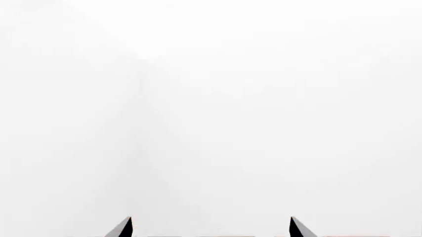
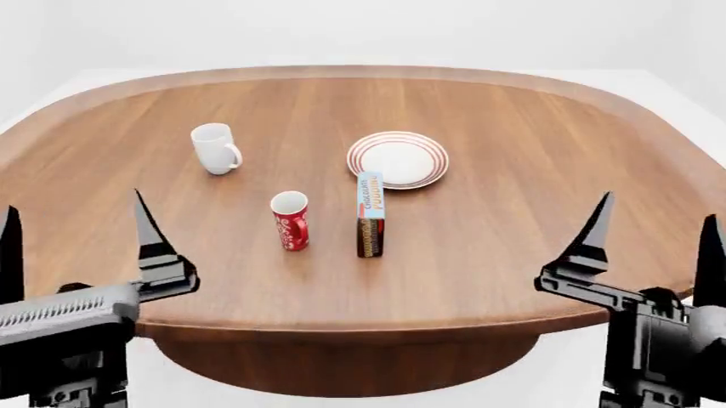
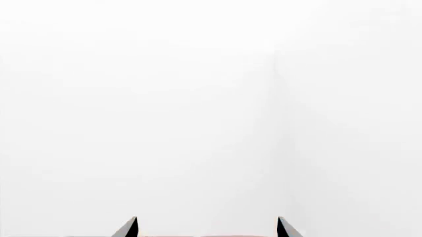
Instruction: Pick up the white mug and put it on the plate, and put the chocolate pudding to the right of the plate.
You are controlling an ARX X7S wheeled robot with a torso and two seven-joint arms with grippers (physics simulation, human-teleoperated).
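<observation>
The white mug (image 2: 216, 148) stands upright on the wooden table (image 2: 511, 229) at the back left, handle to the right. The plate (image 2: 399, 159) with red rings lies at the table's middle back. The chocolate pudding (image 2: 370, 213) box stands just in front of the plate. My left gripper (image 2: 74, 223) is open at the near left edge, holding nothing. My right gripper (image 2: 655, 229) is open at the near right edge, also holding nothing. Both wrist views show only white wall beyond the left gripper (image 1: 211, 226) and the right gripper (image 3: 207, 226).
A red-and-white patterned cup (image 2: 291, 220) stands left of the pudding box, in front of the mug. The table's rounded front edge lies between my two arms.
</observation>
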